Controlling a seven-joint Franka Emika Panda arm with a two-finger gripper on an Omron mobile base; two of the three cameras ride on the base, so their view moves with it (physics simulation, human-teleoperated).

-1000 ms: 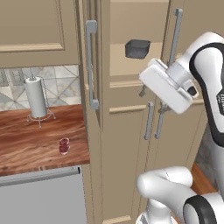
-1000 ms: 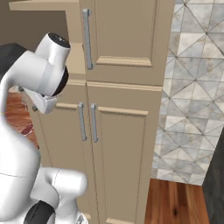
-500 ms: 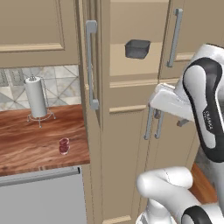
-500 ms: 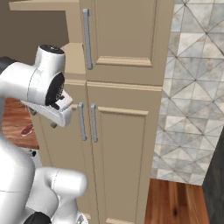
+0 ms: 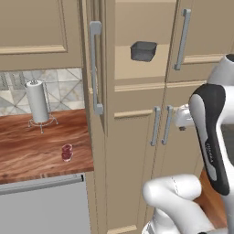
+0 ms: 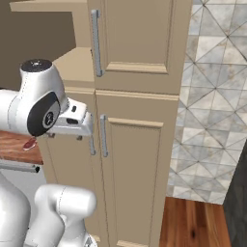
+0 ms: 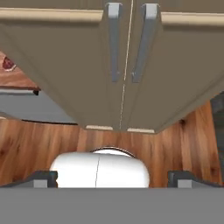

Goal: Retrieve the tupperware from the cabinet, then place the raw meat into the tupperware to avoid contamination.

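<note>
The tupperware (image 5: pixel 143 50) sits on the shelf of the open upper part of the cabinet (image 5: pixel 137 137), well back from the front edge. It looks light and stiff, perhaps a little slippery; one thin wall seems the best place to pinch. The open door with its long handle (image 5: pixel 95 68) stands at the left, the closed door at the right, so entry is narrow. The raw meat (image 5: pixel 67 152) lies on the worktop (image 5: pixel 27 151), soft and irregular. The gripper (image 7: pixel 111 178) hangs low before the lower doors, jaws wide and empty.
</note>
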